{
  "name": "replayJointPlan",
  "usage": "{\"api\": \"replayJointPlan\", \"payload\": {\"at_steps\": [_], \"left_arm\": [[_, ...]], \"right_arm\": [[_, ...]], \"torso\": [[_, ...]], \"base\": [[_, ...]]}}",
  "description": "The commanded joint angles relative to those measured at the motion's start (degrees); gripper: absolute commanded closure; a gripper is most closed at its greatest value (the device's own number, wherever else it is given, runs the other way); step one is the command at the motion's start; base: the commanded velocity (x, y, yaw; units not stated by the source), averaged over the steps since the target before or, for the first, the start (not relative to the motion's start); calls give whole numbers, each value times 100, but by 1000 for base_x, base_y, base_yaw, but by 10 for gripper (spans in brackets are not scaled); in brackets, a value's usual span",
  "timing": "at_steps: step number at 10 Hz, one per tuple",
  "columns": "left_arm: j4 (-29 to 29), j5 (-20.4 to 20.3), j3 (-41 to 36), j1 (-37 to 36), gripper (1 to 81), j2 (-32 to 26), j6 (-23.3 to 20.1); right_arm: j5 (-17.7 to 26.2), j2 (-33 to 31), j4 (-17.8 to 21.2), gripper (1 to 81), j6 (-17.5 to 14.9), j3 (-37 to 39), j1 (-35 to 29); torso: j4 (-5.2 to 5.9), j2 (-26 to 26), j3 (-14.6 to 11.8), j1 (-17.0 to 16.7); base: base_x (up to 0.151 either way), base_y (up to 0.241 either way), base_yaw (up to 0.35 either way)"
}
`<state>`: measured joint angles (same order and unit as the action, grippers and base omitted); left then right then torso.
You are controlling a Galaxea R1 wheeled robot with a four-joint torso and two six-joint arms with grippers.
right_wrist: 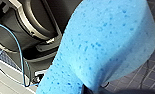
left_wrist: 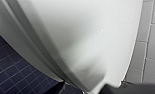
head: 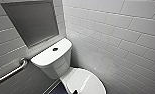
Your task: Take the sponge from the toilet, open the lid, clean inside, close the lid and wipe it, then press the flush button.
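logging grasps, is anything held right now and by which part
The sponge, seemingly in the right gripper, gripped at its end nearest the wrist camera.

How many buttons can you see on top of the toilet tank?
1. The small dark round flush button sits on the white glossy ceramic toilet, in the middle of its flat tank top. The whole top shows, so none seems hidden.

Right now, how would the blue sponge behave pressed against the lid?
Probably soft and squashy: the sponge shows open pores throughout. Likely light for its size, being so porous. Its pitted face should drag, not slide, on the glossy lid.
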<state>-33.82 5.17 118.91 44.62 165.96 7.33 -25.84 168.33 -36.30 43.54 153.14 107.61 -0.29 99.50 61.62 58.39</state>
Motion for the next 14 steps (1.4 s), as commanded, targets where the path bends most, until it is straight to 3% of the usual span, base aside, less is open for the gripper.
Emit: {"api": "replayJointPlan", "payload": {"at_steps": [1, 14], "left_arm": [[-90, 37, -394, -713, 10, -36, -73], [-90, -218, -78, -880, 10, 254, -30]], "right_arm": [[334, -25, -184, 811, -13, -5, 275], [361, 2, -175, 811, 14, -22, 267]], "torso": [[0, 0, 0, 0], [0, 0, 0, 0]], "base": [[0, 0, 0], [0, 0, 0]]}}
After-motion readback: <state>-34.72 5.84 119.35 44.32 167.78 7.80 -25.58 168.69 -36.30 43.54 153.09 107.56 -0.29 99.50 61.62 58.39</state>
